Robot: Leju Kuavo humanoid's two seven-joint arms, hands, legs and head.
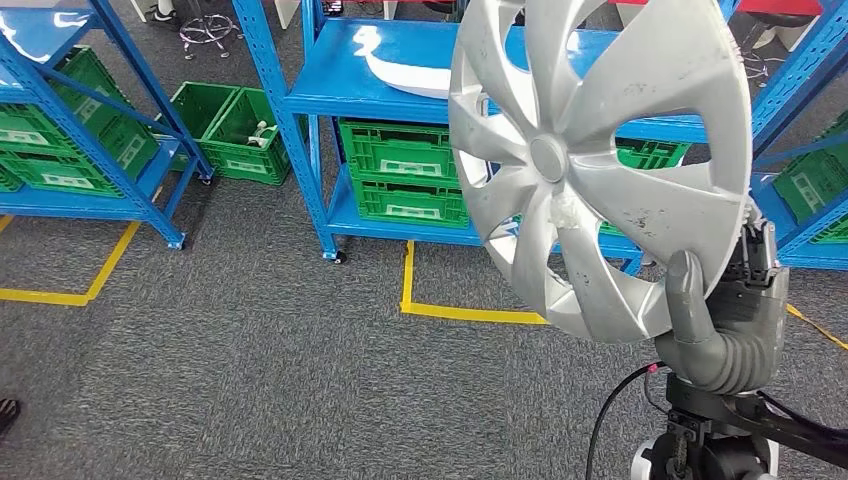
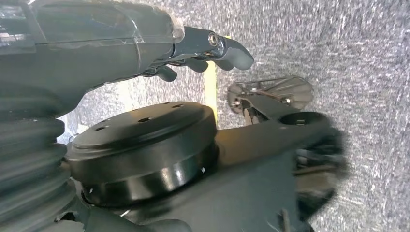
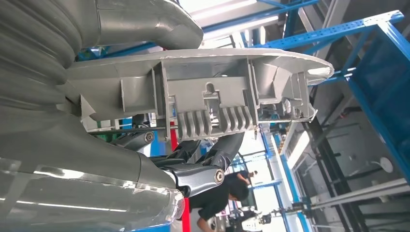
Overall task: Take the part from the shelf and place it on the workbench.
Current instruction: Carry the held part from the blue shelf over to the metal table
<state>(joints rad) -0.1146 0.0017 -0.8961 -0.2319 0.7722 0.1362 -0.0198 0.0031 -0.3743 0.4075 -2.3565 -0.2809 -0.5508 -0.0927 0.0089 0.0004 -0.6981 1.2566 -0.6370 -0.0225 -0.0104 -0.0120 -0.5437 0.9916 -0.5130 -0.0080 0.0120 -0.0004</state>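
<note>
A large silver hubcap with curved spokes stands upright in front of me in the head view, blocking part of the blue shelf. My right hand grips its lower right rim, thumb on the front face and fingers behind. The right wrist view shows the hubcap's ribbed back edge clamped between the thumb and the dark fingers of the right hand. My left hand hangs over grey carpet with its fingers open and nothing in them.
Blue shelving with green crates stands ahead, another rack at the left. Yellow floor tape marks the grey carpet. A white curved part lies on the middle shelf. A person is visible far off in the right wrist view.
</note>
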